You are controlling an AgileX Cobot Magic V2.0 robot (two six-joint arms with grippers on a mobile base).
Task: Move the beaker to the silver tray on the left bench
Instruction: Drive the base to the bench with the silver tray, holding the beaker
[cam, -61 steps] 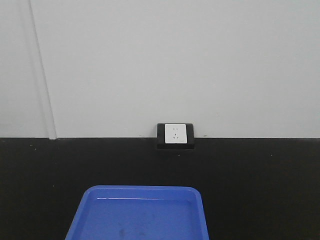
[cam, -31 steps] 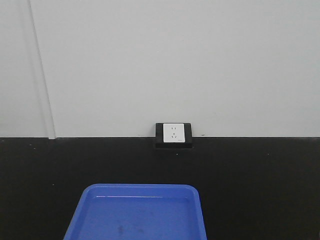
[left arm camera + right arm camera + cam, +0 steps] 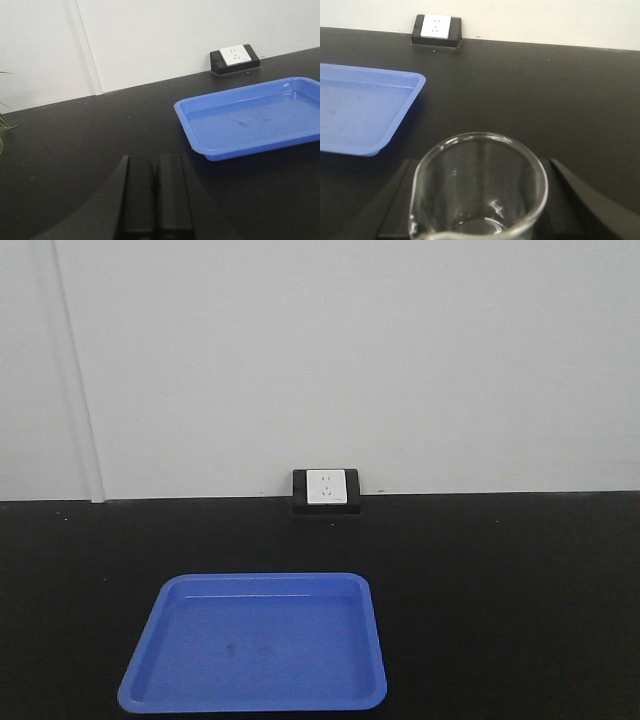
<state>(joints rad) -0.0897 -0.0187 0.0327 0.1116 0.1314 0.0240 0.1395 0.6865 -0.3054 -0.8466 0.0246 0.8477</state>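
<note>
The beaker (image 3: 470, 200), clear glass with a pour spout on its near rim, stands upright between the two black fingers of my right gripper (image 3: 479, 165), which is shut on its sides above a matte black worktop (image 3: 545, 100). My left gripper (image 3: 155, 160) hovers over the same black surface, its fingers pressed together with nothing between them. Neither gripper appears in the front view. The silver tray is out of view. I cannot tell whether this black bench is the left bench.
An empty blue plastic tray (image 3: 255, 640) lies on the worktop, left of the beaker (image 3: 360, 107) and right of the left gripper (image 3: 255, 117). A white wall socket in a black box (image 3: 326, 490) sits at the back edge against the white wall.
In the front view the blue tray and socket have slid up and left and shrunk. The whole tray now shows, so the view has drawn back from the bench.
</note>
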